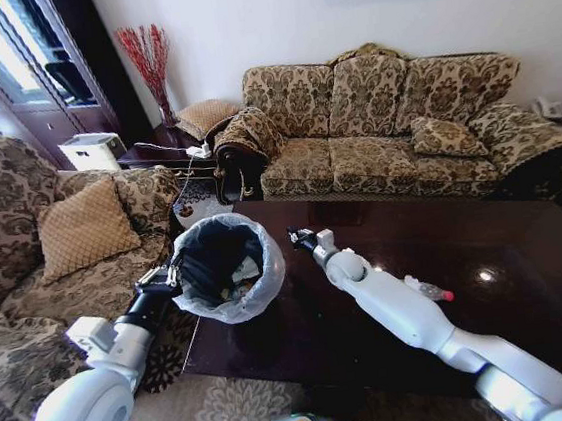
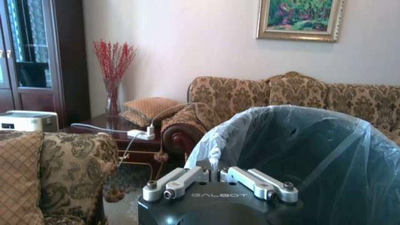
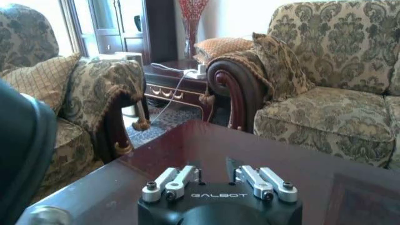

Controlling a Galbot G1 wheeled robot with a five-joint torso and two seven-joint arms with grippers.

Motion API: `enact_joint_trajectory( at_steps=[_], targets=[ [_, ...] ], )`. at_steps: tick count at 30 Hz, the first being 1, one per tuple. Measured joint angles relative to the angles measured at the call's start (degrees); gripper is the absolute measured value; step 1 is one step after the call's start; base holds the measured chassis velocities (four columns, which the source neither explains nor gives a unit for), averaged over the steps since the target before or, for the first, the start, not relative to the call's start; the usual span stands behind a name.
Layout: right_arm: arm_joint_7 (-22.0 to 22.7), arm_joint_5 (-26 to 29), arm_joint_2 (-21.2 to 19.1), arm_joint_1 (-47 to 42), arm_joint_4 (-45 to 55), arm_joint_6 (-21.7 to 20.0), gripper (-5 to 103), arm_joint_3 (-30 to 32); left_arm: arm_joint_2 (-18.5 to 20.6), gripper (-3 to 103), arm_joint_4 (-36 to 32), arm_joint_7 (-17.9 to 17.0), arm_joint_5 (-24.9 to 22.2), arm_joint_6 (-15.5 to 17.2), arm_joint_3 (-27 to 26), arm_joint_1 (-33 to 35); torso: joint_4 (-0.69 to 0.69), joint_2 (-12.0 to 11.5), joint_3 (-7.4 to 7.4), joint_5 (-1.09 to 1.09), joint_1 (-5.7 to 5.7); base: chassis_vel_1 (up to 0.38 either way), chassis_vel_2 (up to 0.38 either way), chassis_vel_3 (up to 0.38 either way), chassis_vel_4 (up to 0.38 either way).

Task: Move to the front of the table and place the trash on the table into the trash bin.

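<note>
Left pincer: it holds the trash bin by the left side of its rim, its fingers pinched together on the plastic liner, so the bin hangs tilted at the left end of the table.
Bin contents: a few scraps lie at the bottom of the dark inside, pale and coloured bits, so some of the clearing looks done; I can't make out what each piece is.
Right pincer: it hovers low over the tabletop just to the right of the bin, carrying nothing, its fingers only a narrow gap apart.
Bottle: a clear one with a red cap lies on its side on the table, just beside the right forearm and well away from the bin.
Left to do: by my reckoning the bottle is the one piece I can see waiting on the dark top; glare hides parts of it.
</note>
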Motion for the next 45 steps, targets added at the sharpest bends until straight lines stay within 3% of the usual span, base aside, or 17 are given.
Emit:
enact_joint_trajectory(
  at_steps=[1,2,6,8,10,12,14,17,20,30,36,45],
  targets=[
    [-0.15,-0.01,0.0,0.0,-0.15,-0.04,25,0.07,-0.13,3,0.0,0.0,0.09,0.06,0.07,0.01,0.0,0.0,0.0,0.0,0.0,0.0,0.0,0.0,0.0],
    [-0.6,-0.17,-0.07,-0.2,-0.41,-0.05,37,0.19,-0.29,3,0.0,0.02,0.21,0.18,0.16,-0.01,0.0,0.0,0.0,0.0,0.0,0.0,0.0,0.0,0.0],
    [-1.04,-0.58,-0.43,-0.81,-0.47,-0.07,47,0.34,-0.34,3,0.0,0.03,0.26,0.31,0.17,-0.13,-0.01,0.0,0.0,0.0,0.0,0.0,0.0,0.0,0.0],
    [-1.37,-0.95,-0.64,-1.39,-0.48,-0.07,58,0.48,-0.45,3,0.0,0.03,0.28,0.45,0.13,-0.14,-0.01,0.0,0.0,0.0,0.0,0.0,0.0,0.0,0.0],
    [-1.45,-0.98,-0.65,-1.48,-0.48,-0.07,58,0.51,-0.53,3,0.0,0.04,0.29,0.48,0.12,-0.14,-0.01,0.0,0.0,0.0,0.0,0.0,0.0,0.0,0.0],
    [-1.66,-1.09,-0.64,-1.75,-0.4,-0.19,74,0.51,-1.12,3,0.0,0.07,0.53,0.54,0.16,-0.09,-0.01,0.0,0.0,0.0,0.0,0.048,0.051,0.071,0.063],
    [-1.69,-1.11,-0.63,-1.76,-0.38,-0.21,74,0.49,-1.23,3,0.0,0.09,0.58,0.54,0.18,-0.06,-0.01,0.0,0.0,0.0,0.0,0.06,0.055,0.066,0.066],
    [-1.91,-1.35,-0.45,-1.9,-0.2,-0.3,90,0.07,-1.88,3,0.0,0.25,0.94,0.54,0.23,0.16,0.0,0.0,0.0,0.0,0.0,0.071,0.068,0.074,0.081],
    [-2.02,-1.35,-0.3,-2.04,0.25,-0.35,99,-0.44,-2.03,3,0.0,0.3,1.01,0.55,0.14,0.2,0.0,0.0,0.0,0.0,0.0,0.081,0.077,0.084,0.093],
    [-2.15,-1.13,-0.25,-4.44,2.15,-1.37,100,-3.11,-2.7,3,0.0,0.4,1.29,0.52,0.12,0.51,0.01,0.0,0.0,0.0,0.0,0.099,0.108,0.121,0.113],
    [-1.97,-3.91,0.35,-4.67,-1.71,-1.36,100,-3.09,-2.97,3,0.0,0.3,1.38,-0.6,0.25,0.72,0.02,0.0,0.0,0.0,-0.01,0.077,0.064,0.073,0.068],
    [-0.84,-3.19,2.44,-3.83,-4.52,-1.97,100,-3.54,-3.08,3,0.0,0.44,1.38,-0.77,0.61,0.48,-0.01,0.0,0.0,0.0,0.0,0.0,0.0,0.0,0.0]
  ],
)
